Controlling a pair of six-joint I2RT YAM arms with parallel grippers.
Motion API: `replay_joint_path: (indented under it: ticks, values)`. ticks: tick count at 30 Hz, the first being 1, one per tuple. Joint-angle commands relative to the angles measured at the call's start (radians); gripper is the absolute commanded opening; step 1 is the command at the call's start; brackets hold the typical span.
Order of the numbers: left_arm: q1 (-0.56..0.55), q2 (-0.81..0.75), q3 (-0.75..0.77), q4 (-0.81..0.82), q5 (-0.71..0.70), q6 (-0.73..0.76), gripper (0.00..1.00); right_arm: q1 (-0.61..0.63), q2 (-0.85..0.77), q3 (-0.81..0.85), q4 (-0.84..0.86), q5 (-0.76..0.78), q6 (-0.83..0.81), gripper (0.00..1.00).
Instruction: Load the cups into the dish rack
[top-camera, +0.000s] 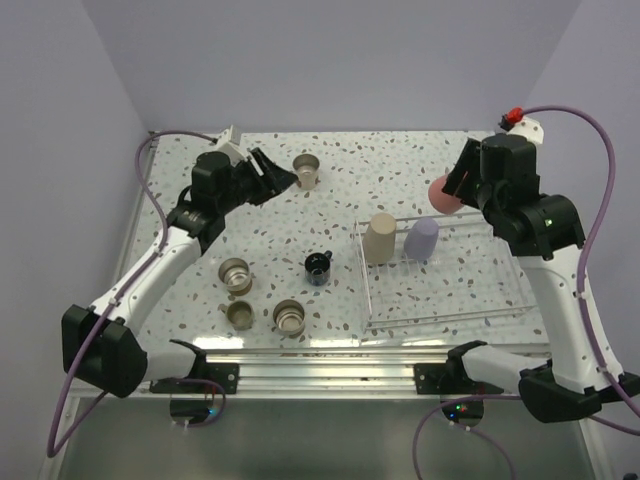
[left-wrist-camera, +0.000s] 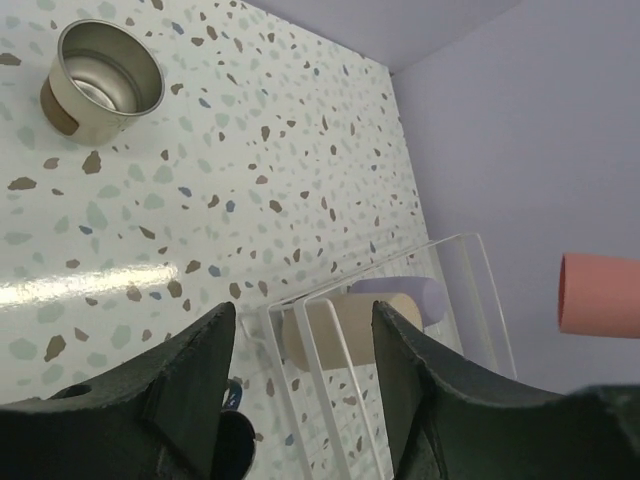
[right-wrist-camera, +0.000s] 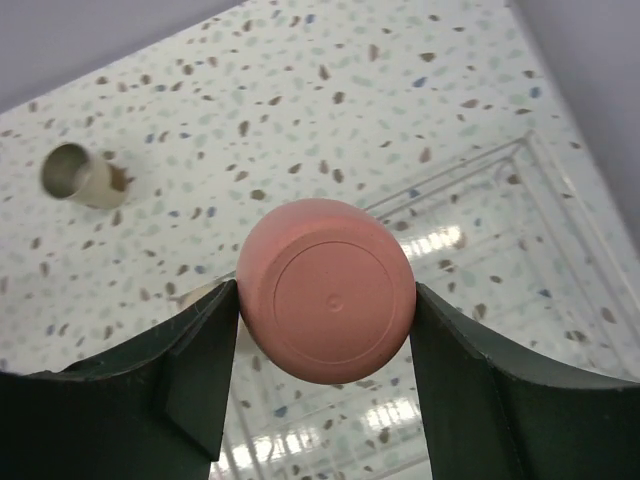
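Two tumblers (top-camera: 380, 238) in dish rack (top-camera: 445, 318); right hand (right-wrist-camera: 325, 300) clamps coral cup (top-camera: 441, 196); left hand (top-camera: 272, 175) apart, empty; black mug (top-camera: 318, 266), steel cups (top-camera: 235, 273) remain.

Bench (top-camera: 420, 160): white top, speckled all over with brown, grey and blue-green flecks; glossy, with streaks of reflected light towards the near edge.
Walls (top-camera: 330, 60): plain pale lavender, standing along the far, left and right edges of the bench and meeting at both far corners.
Rail (top-camera: 330, 362): silvery slotted metal profile, fixed flat along the whole near edge of the bench.
Panel (top-camera: 330, 440): dull grey, smooth, lying lower than the bench, just in front of the rail.
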Motion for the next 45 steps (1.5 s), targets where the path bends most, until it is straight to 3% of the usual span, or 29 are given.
replay_joint_path:
  ticks: [1,13,28,45]
  values:
    - [0.009,0.035,0.110,-0.077,-0.008,0.104,0.60,-0.027,-0.006,-0.029,-0.077,0.251,-0.074,0.00]
    - [0.022,0.174,0.249,-0.138,0.022,0.156,0.57,-0.158,0.055,-0.216,-0.014,0.187,-0.002,0.00]
    - [0.064,0.205,0.307,-0.230,0.030,0.233,0.56,-0.207,0.150,-0.501,0.256,0.135,0.042,0.00]
    - [0.093,0.207,0.226,-0.192,0.055,0.239,0.56,-0.207,0.256,-0.541,0.382,0.082,0.099,0.00]
